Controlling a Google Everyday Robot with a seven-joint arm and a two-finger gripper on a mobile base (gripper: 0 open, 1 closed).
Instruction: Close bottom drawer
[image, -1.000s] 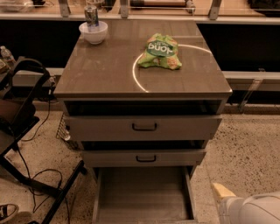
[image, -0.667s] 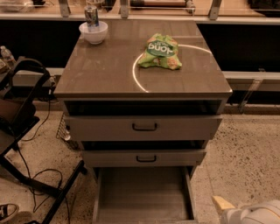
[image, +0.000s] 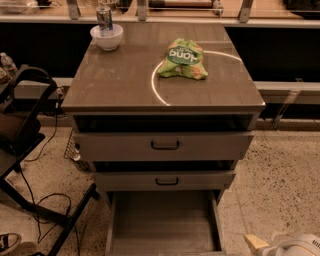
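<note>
Jaws apart or together cannot be told; the gripper (image: 257, 244) shows only partly. Leftward, the bottom drawer (image: 162, 222) stands pulled out under the worktop's (image: 125, 85) front edge, its long axis along that edge. The gripper sits low, off the front right corner, just right of the drawer; closing likely needs a push toward the back edge.

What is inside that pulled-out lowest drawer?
Only bare grey floor shows in the bottom drawer; its rear is covered by the middle drawer, its front lies out of view. The gripper sits outside it, lower right.
</note>
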